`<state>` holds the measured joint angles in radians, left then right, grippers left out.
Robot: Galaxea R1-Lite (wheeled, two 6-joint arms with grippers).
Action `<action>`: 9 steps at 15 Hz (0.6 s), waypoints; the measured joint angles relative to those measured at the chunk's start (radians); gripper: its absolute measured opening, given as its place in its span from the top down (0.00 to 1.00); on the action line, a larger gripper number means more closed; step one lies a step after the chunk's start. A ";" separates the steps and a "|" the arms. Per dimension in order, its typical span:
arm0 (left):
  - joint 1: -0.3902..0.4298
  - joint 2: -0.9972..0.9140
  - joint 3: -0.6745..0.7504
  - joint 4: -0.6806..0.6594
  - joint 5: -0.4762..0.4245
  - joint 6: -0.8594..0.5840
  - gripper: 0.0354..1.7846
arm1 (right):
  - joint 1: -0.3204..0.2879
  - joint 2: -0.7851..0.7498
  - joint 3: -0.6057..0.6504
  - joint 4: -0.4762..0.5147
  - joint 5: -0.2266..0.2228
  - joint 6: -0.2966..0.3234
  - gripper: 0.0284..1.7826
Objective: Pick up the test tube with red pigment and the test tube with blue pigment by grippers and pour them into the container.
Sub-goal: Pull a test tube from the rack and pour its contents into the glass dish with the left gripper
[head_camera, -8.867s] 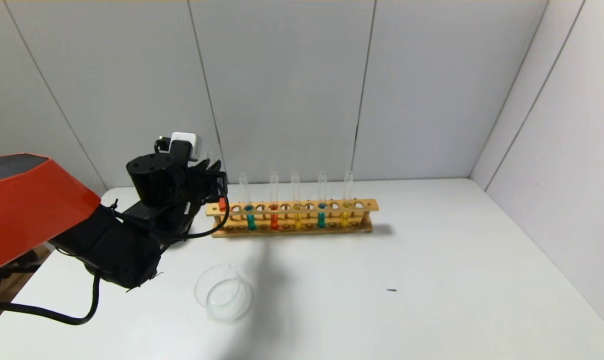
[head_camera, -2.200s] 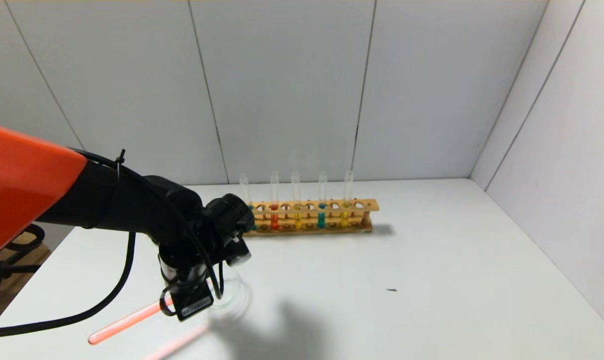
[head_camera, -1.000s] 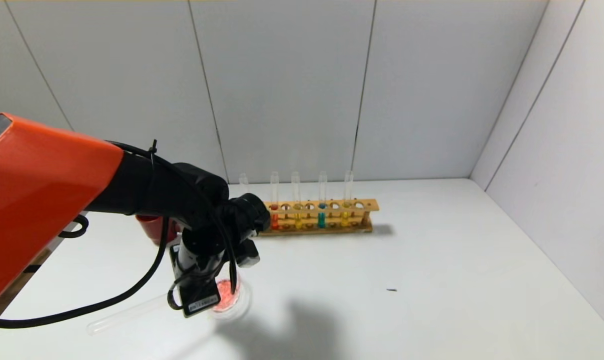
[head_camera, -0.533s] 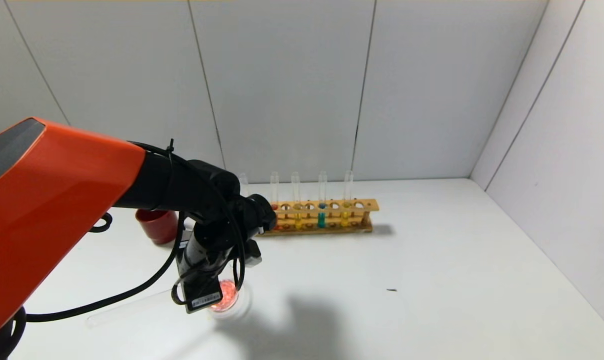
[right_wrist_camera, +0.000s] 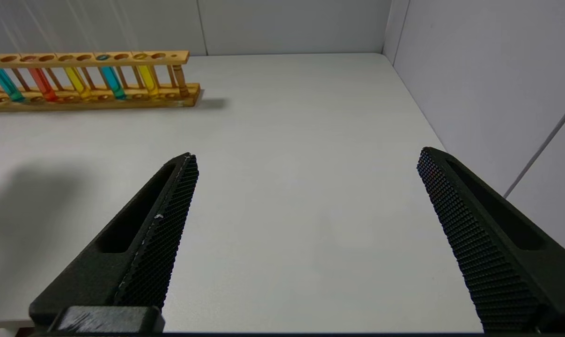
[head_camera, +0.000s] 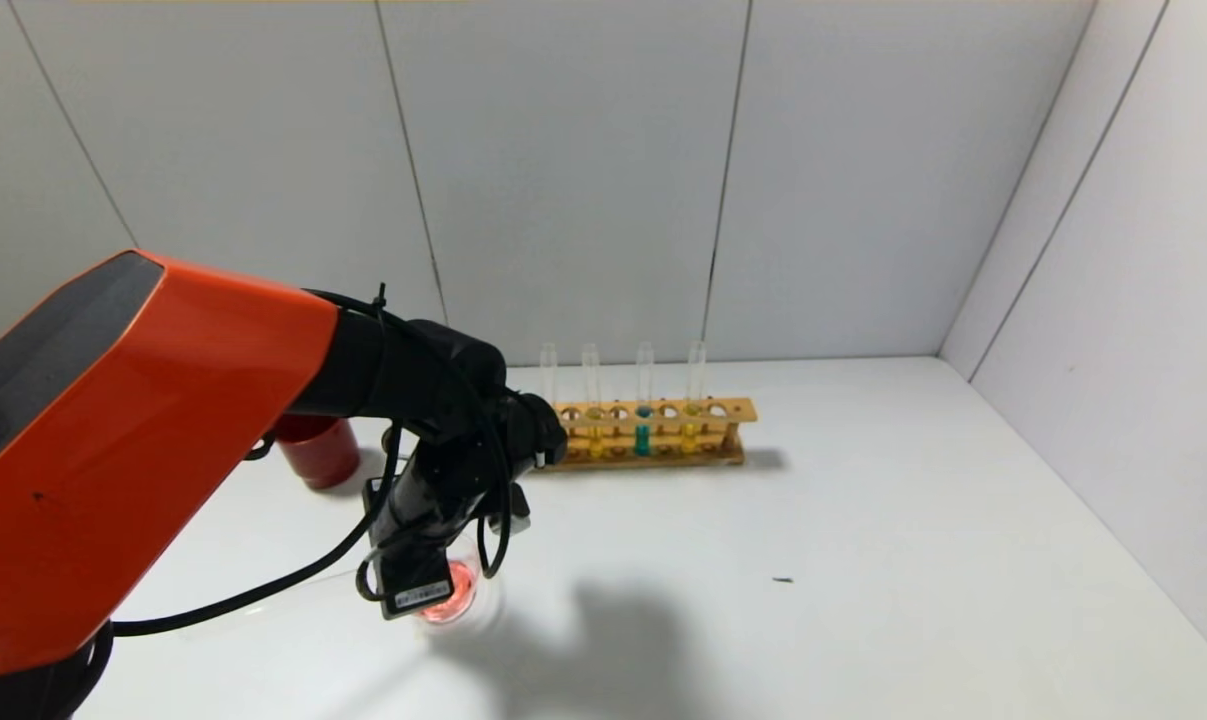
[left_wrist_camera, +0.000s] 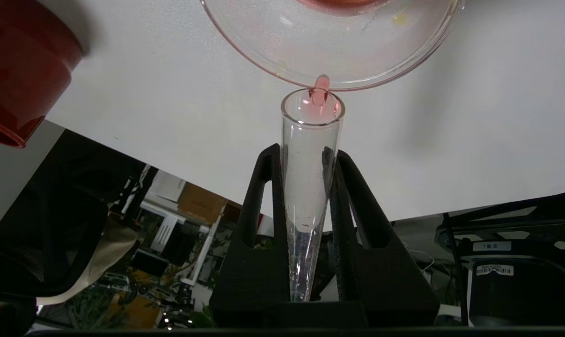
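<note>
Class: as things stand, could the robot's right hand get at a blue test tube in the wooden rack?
Probably yes. The right hand is open and empty, with bare table between it and the rack. The blue test tube stands upright, top exposed, flanked closely by yellow tubes.

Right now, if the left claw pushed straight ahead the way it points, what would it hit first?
The glass dish: the held tube's mouth sits right at its rim, a red drop hanging there. The tube would likely touch before the left claw itself, though depth is unclear.
</note>
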<state>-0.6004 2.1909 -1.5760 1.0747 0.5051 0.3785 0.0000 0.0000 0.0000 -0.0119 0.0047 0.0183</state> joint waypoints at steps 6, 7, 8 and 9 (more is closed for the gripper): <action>-0.007 0.035 -0.028 0.059 0.018 0.003 0.84 | 0.000 0.000 0.000 0.000 0.000 0.000 0.04; -0.009 0.039 -0.030 0.069 0.020 0.002 0.84 | 0.000 0.000 0.000 0.000 0.000 0.000 0.04; -0.009 0.042 -0.031 0.080 0.021 0.001 0.84 | 0.000 0.000 0.000 0.000 0.000 0.000 0.04; -0.009 0.043 -0.032 0.099 0.026 0.002 0.84 | 0.000 0.000 0.000 0.000 0.000 0.000 0.04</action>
<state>-0.6098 2.2336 -1.6077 1.1734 0.5306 0.3804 0.0000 0.0000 0.0000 -0.0115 0.0047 0.0183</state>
